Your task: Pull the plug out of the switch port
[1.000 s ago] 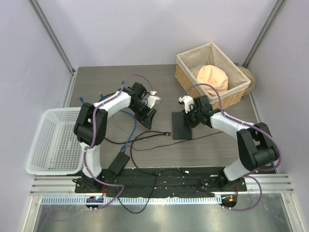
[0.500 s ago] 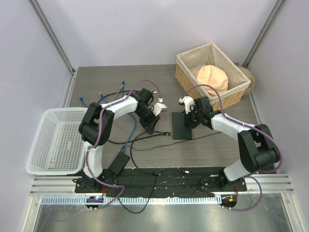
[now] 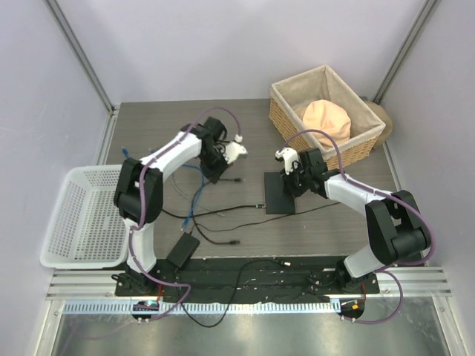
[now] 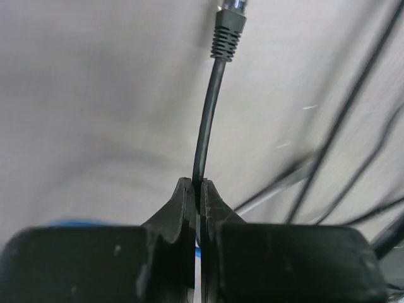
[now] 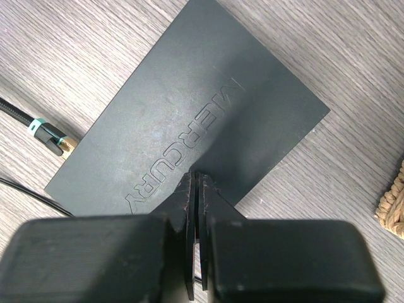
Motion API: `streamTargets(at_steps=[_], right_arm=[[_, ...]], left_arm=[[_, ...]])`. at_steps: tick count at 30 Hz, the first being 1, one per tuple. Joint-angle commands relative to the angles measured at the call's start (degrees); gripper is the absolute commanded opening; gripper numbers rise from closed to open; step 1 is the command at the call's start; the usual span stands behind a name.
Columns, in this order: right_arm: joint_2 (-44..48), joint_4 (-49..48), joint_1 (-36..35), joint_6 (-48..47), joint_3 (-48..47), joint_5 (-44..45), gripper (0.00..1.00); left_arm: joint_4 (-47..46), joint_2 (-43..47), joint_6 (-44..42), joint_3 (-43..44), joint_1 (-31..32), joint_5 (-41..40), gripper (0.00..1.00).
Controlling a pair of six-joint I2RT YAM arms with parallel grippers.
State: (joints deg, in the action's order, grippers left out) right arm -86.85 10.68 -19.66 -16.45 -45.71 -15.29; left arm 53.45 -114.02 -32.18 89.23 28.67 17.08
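Observation:
The switch [image 3: 279,196] [image 5: 189,107] is a flat dark-grey box lying on the table right of centre. My right gripper [image 3: 292,180] [image 5: 197,177] is shut, with its tips pressed down on the switch's top. My left gripper [image 3: 220,168] [image 4: 197,184] is left of the switch, well apart from it, and is shut on a thin black cable [image 4: 207,120]. That cable's plug [image 4: 227,33] [image 3: 237,179] sticks out beyond the fingers, free in the air, with its clear connector end bare.
A second cable with a teal-banded gold plug [image 5: 52,135] meets the switch's left edge. Loose black and blue cables [image 3: 199,199] and a black adapter brick [image 3: 182,251] lie front left. A white plastic basket [image 3: 80,215] stands far left, a wicker basket [image 3: 286,117] back right.
My left gripper reached toward the switch's left edge, closed on the black cable, then drew back up and to the left with the plug. The right gripper stayed on the switch.

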Motion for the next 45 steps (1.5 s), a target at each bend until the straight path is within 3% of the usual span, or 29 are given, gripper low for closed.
streamTargets(at_steps=[1,6,11,14,20,22,23,24,27,30,33,37,38,41,45], right_arm=[[-1.39,6.02,0.24,-1.22,2.38,3.78,0.01],[-1.57,5.76,0.15,-1.31,2.56,3.69,0.01],[-1.31,5.58,0.06,-1.31,2.56,3.60,0.01],[-0.78,5.41,0.15,-1.31,2.74,3.69,0.01],[-0.43,5.32,0.15,-1.39,3.17,3.95,0.01],[-0.08,5.23,0.15,-1.39,3.26,3.86,0.01],[0.01,5.32,0.15,-1.39,3.35,3.95,0.01],[0.27,5.23,0.15,-1.31,3.35,4.04,0.01],[0.80,5.32,0.24,-1.39,3.61,4.30,0.01],[1.07,5.32,0.41,-1.75,3.88,4.65,0.01],[0.72,5.06,0.50,-1.83,3.79,4.65,0.01],[-0.16,5.23,0.50,-1.75,3.53,4.39,0.01],[-0.34,5.06,0.50,-1.83,3.53,4.30,0.01],[-0.51,4.88,0.50,-1.83,3.53,4.39,0.01],[-1.04,4.97,0.41,-1.92,3.44,4.22,0.01]], left_arm=[[8.50,6.88,-8.32,11.91,-7.20,-4.94,0.00],[12.57,7.41,-14.57,24.58,-12.05,-6.35,0.00],[-3.12,6.62,-17.82,23.63,-14.51,-26.16,0.00],[-8.87,3.72,-18.62,24.23,-15.57,-31.74,0.00],[-10.56,-5.32,-10.01,28.27,-16.98,-29.12,0.00],[-9.78,-10.32,-5.29,32.29,-17.59,-29.65,0.06],[-9.33,-12.09,-2.56,34.15,-18.03,-29.56,0.14],[-9.33,-13.32,0.25,36.08,-18.81,-30.43,0.27],[-11.26,-13.96,7.57,38.56,-19.70,-30.18,0.54],[-11.79,-11.06,8.80,37.51,-19.70,-27.72,0.64],[-11.88,-6.68,14.04,36.10,-19.70,-23.08,0.67],[-10.30,0.27,22.06,28.84,-19.44,1.58,0.68],[-10.38,1.33,22.95,26.63,-18.83,14.26,0.68],[-12.92,4.24,27.60,17.49,-16.72,28.05,0.69],[-19.69,4.95,35.60,6.41,-10.23,33.52,0.66]])
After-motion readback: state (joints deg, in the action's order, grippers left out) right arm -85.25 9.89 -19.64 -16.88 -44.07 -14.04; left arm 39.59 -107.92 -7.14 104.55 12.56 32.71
